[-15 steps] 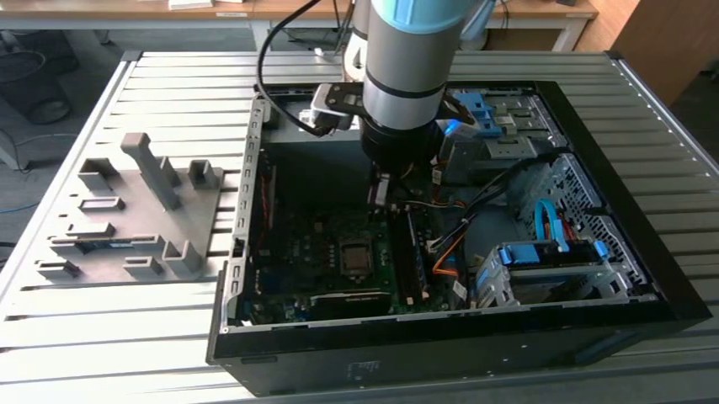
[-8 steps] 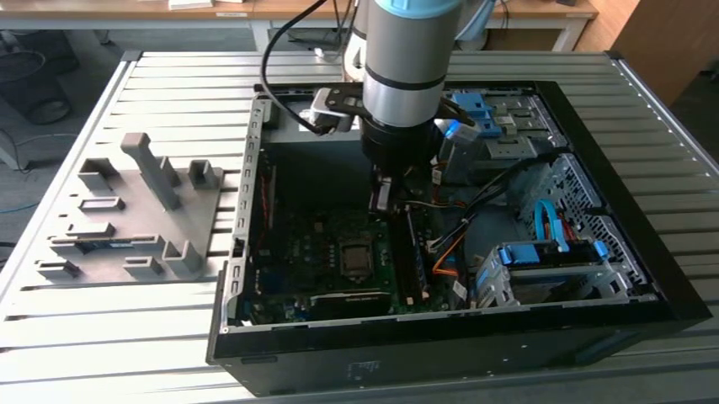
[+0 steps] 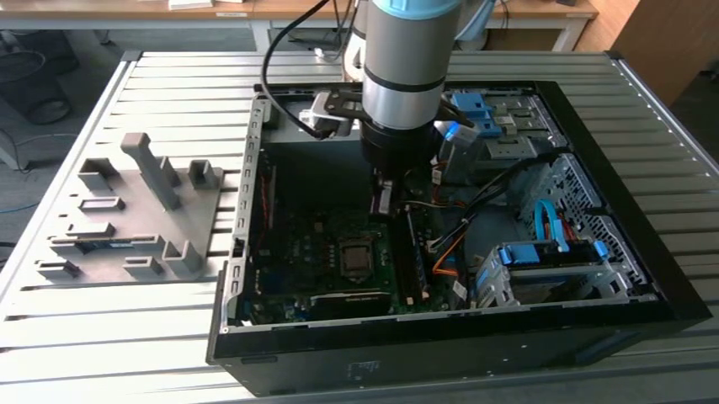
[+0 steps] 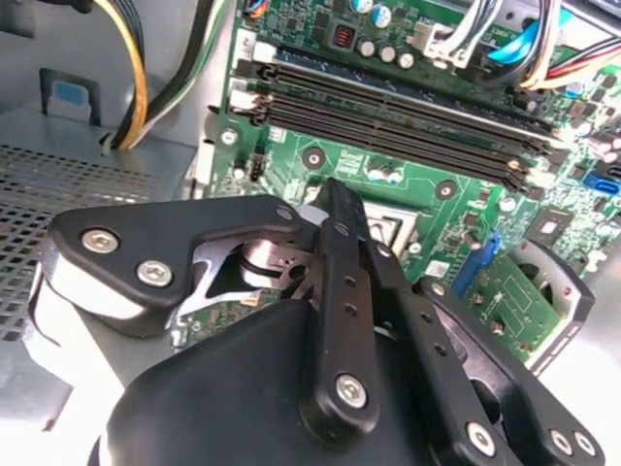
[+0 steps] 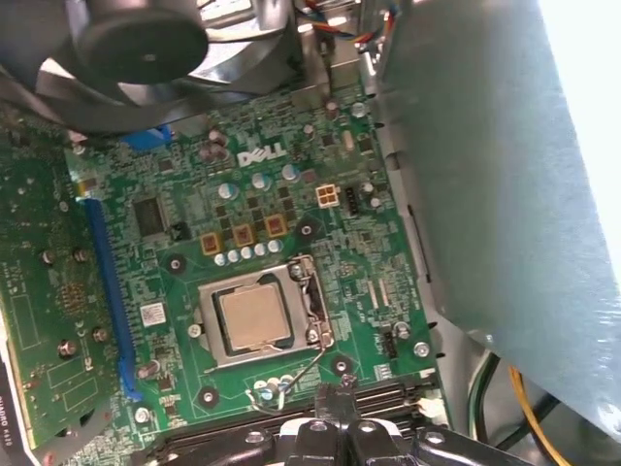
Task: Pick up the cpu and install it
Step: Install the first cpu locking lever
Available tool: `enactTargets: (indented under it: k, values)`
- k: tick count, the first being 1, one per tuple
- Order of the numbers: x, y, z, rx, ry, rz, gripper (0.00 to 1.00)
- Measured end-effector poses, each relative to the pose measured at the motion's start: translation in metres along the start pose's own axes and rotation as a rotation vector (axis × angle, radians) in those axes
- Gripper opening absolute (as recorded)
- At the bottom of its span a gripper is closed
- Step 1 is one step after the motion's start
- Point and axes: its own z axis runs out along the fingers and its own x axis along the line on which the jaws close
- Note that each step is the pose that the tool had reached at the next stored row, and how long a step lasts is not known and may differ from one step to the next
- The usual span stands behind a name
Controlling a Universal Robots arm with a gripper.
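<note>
The end effector (image 4: 335, 209) hangs inside the open computer case (image 3: 629, 244), above the motherboard (image 5: 243, 243). Its fingers (image 4: 340, 252) look pressed together with nothing between them. Just beyond its tips, the cpu (image 5: 254, 317) already lies flat in its socket (image 5: 260, 316), the metal frame around it. I judge the chip light, stiff and fragile; it should be held only at its edges. Farther away stands a fan (image 5: 146, 44).

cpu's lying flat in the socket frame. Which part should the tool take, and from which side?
Probably from straight above. The cpu lies flat and face-up inside the metal socket frame, which borders all four edges, so a side approach looks blocked. Its bare silver top is the one open surface; edge access looks tight, so any pinch would need narrow tips.
</note>
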Motion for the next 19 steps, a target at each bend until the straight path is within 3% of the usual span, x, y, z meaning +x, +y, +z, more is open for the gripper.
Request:
enactTargets:
  k: [19]
  values:
    - [0.0131,0.002,0.0078,0.0004,0.0013,-0.071,0.1]
